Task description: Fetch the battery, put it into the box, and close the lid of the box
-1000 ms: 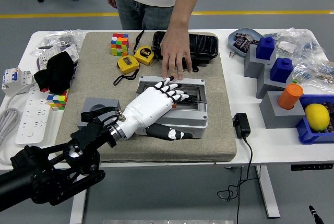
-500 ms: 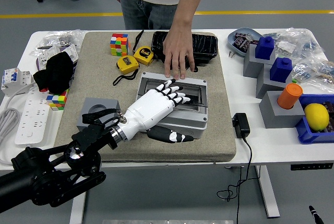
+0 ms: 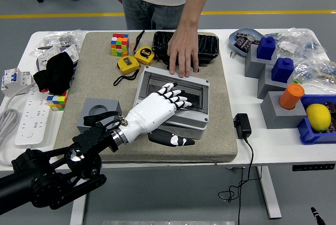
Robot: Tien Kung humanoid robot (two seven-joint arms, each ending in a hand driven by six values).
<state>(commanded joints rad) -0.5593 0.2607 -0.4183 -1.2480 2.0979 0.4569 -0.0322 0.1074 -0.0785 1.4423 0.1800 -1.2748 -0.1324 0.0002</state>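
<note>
My left hand (image 3: pixel 157 107) is lying flat, fingers spread, gripping nothing, on the grey box (image 3: pixel 173 100) and its not fully closed lid. A person's hand (image 3: pixel 184 53) is touching its far edge, tape measures (image 3: pixel 134 60) nearby. I cannot see the battery.

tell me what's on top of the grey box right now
The robot's left hand lies flat on the grey box, fingers spread across its lid. A person's hand touches the far edge. The box's contents are covered, so no battery shows.

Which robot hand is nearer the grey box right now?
Left. The left hand lies flat on the grey box, fingers spread over its lid. The right hand is out of view but for a fingertip.
</note>
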